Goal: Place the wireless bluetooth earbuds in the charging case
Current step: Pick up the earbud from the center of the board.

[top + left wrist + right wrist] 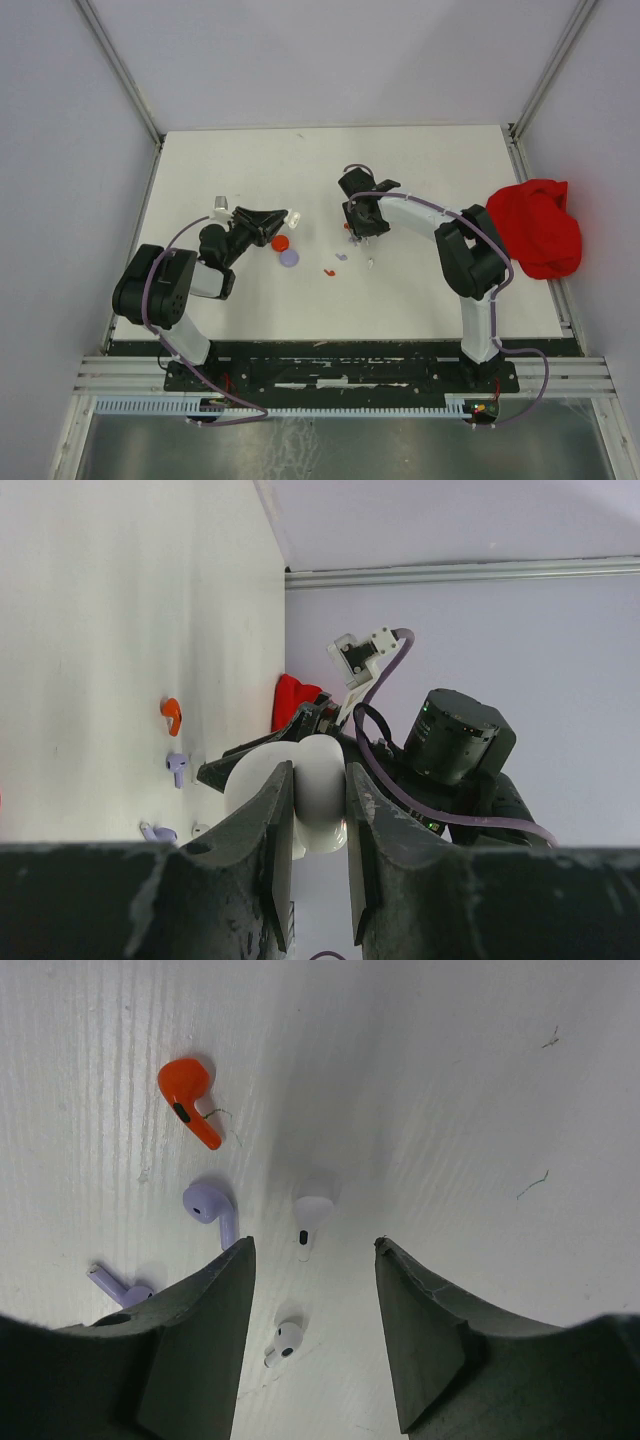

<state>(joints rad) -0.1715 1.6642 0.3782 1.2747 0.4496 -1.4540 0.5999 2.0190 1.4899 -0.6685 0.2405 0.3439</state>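
Observation:
My left gripper (280, 218) is shut on the white rounded charging case (320, 790) and holds it above the table, left of the middle. My right gripper (312, 1245) is open, its jaws wide apart, low over the table. Two white earbuds lie between its jaws, one (311, 1218) further out and one (284, 1342) closer in. Two purple earbuds (212, 1207) (120, 1285) and a red earbud (188, 1100) lie to their left. In the top view my right gripper (365, 222) hovers over this cluster, with a red earbud (327, 271) nearby.
A red disc (281, 242) and a purple disc (288, 259) lie just below my left gripper. A red cloth (535, 228) is bunched at the table's right edge. Walls and rails close in the table.

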